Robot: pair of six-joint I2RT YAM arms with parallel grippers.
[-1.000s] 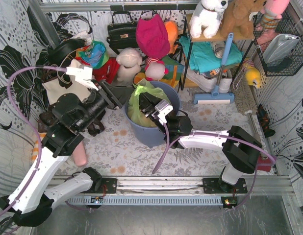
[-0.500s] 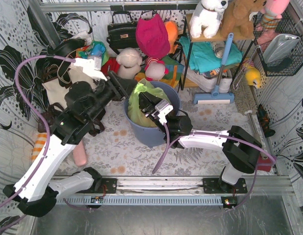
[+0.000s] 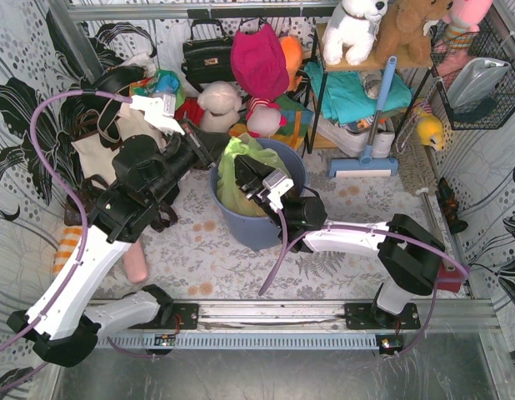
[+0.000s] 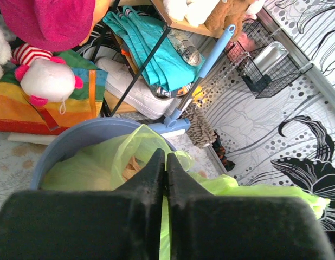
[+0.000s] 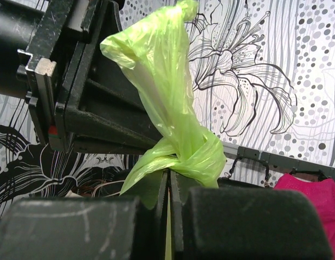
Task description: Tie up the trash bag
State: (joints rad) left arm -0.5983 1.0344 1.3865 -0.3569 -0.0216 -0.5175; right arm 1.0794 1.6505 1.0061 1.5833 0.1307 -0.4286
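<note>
Right arm reaches in from the near right of the desk (image 3: 199,242). Right end effector (image 3: 252,177) sits over the bin (image 3: 259,232), fingers toward its far-left side. Wrist view: right end effector (image 5: 168,187) is pinched narrow, with a sliver of green film caught in the slit, so it reads as holding the bag (image 5: 159,76). A knot (image 5: 193,156) sits right at the fingertips, touching them. Above it the bag's free neck rises roughly upright, its long axis leaning a little away from the right arm toward the left arm's black housing close behind. Bag body (image 3: 234,185) lies in the bin, brown paper showing through. Further on, left end effector (image 3: 212,151) hangs at the bin's far-left rim. In its own view the left end effector (image 4: 166,162) is closed to a slit with green plastic (image 4: 97,170) in it and spilling off to one side, so it too appears to grip film. The two grips lie on opposite sides of the neck. The right is the nearer to the knot, so cinching likely means pulling apart along that axis. Soft toys (image 3: 217,107) stand beyond.
</note>
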